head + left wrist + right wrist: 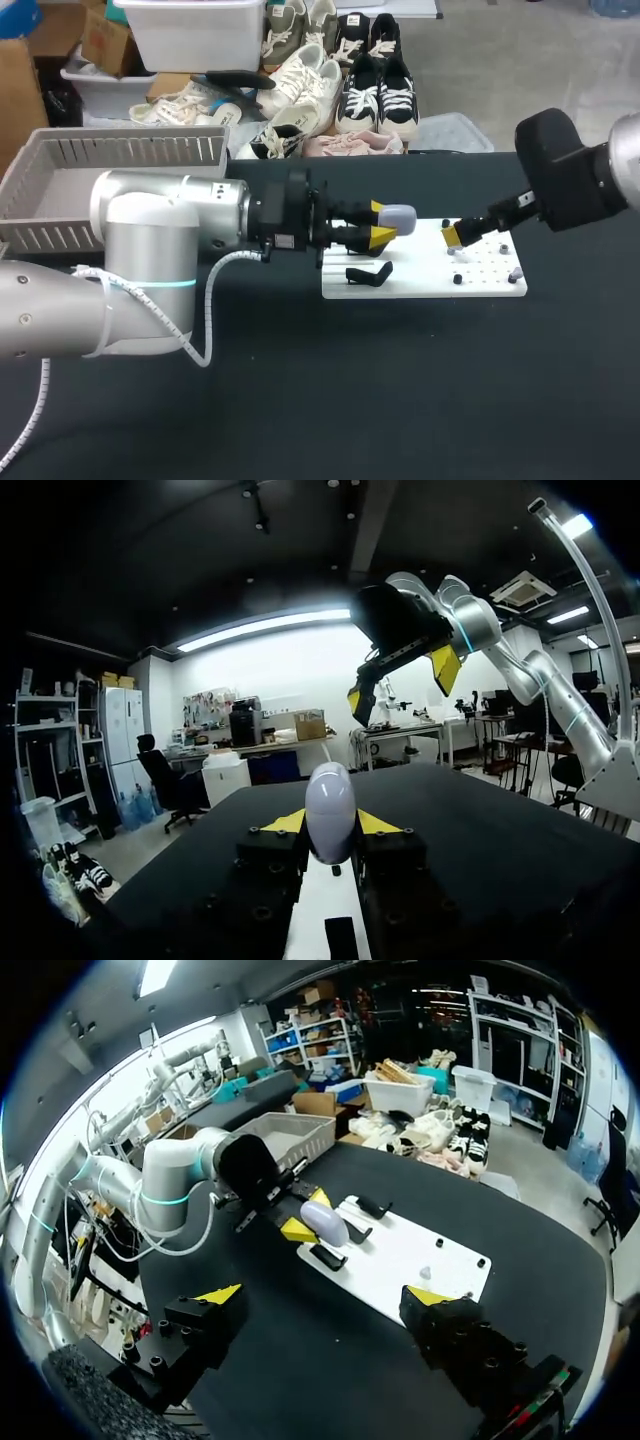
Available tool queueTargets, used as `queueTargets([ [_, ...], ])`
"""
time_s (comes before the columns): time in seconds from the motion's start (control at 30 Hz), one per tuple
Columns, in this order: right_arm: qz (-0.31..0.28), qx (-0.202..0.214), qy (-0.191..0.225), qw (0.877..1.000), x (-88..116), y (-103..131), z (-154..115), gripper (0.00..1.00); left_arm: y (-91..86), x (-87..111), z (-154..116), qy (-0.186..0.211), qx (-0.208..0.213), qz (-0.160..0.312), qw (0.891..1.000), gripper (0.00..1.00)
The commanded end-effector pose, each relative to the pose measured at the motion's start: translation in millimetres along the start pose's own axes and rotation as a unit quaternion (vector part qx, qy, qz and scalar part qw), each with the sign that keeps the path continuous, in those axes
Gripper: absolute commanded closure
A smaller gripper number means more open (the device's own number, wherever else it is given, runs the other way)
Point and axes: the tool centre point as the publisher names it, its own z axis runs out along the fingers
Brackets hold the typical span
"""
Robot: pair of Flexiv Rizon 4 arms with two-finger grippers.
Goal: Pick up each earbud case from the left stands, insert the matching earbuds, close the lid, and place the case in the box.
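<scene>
A pale lavender earbud case [399, 216] is pinched between the yellow tips of my left gripper [383, 223], lid closed, above the left part of the white board [420, 280]. The left wrist view shows both fingers touching the case [330, 823] from two sides. My right gripper [455, 238] stands wide open over the board's right part, and shows ahead of the case as the right gripper [400, 683]. From the right wrist, the case [325, 1222] lies beyond my open right gripper [325, 1295]. A small pale piece [424, 1273] rests on the board [400, 1255].
Black stands [368, 273] sit on the board's left half, and dark pegs [458, 279] dot its right half. A grey slatted box [110, 185] stands at the table's back left. Black table surface surrounds the board.
</scene>
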Motion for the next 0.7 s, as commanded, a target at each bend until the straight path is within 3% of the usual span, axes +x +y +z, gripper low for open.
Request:
queueTargets([
  [0.03, 0.0, 0.076, 0.011, 0.997, -5, 3, 11, 0.0, -2.1, -0.1, 0, 0.0, -0.003, 0.001, 1.0, 1.0],
  [0.43, -0.004, 0.088, 0.037, 0.995, -8, 4, 31, 0.0, -2.2, 0.1, 1, -0.002, -0.002, 0.0, 1.0, 1.0],
  [0.5, -0.013, 0.113, 0.032, 0.993, -9, 3, 35, 0.0, -2.2, 0.1, 1, -0.002, -0.002, 0.0, 1.0, 1.0],
  [0.7, -0.021, 0.129, 0.039, 0.991, -12, 2, 49, 0.0, -2.2, 0.1, 1, -0.002, -0.002, 0.0, 1.0, 1.0],
])
